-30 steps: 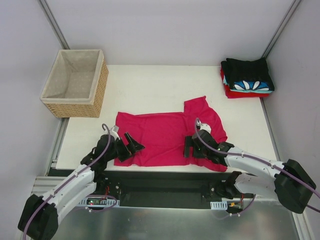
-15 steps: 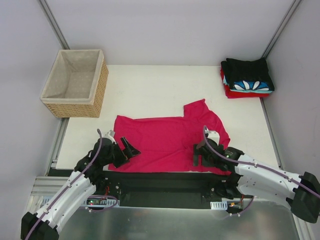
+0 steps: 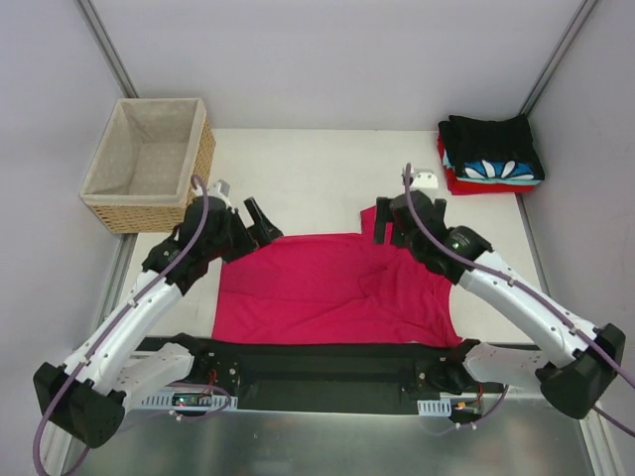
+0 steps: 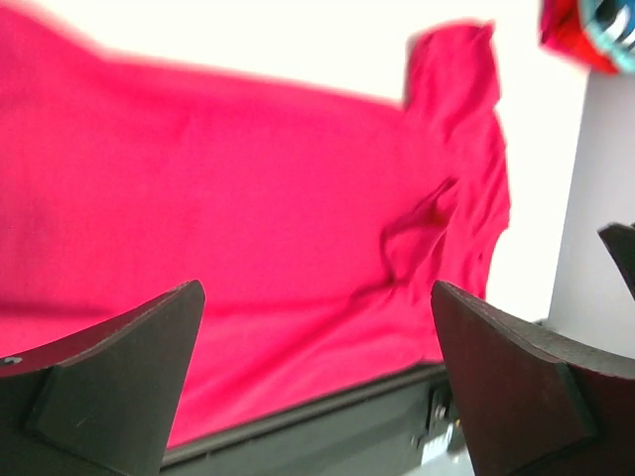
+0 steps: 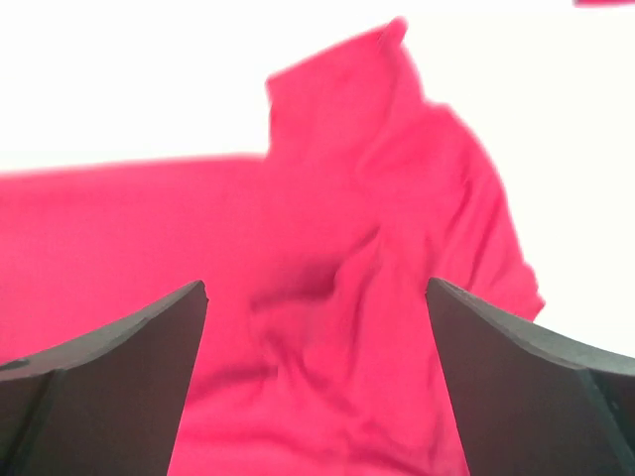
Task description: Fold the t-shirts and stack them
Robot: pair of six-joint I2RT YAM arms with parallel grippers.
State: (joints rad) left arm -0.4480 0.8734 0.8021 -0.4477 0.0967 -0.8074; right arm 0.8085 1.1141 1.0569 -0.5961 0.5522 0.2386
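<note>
Crimson-pink tee (image 3: 327,293) spread flat, wrinkled, front centre; folded shirt stack (image 3: 491,151) far-right corner.

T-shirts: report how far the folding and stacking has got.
Done: a folded stack of black, patterned and red shirts sits at the far right corner. In hand: the pink tee lies spread out, unfolded; the left gripper and right gripper hover open over its far edge, holding nothing. Left: fold it and add it to the stack.

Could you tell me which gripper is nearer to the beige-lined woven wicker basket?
Left. The left gripper hovers close beside the woven wicker basket; the right gripper is across the table.
</note>
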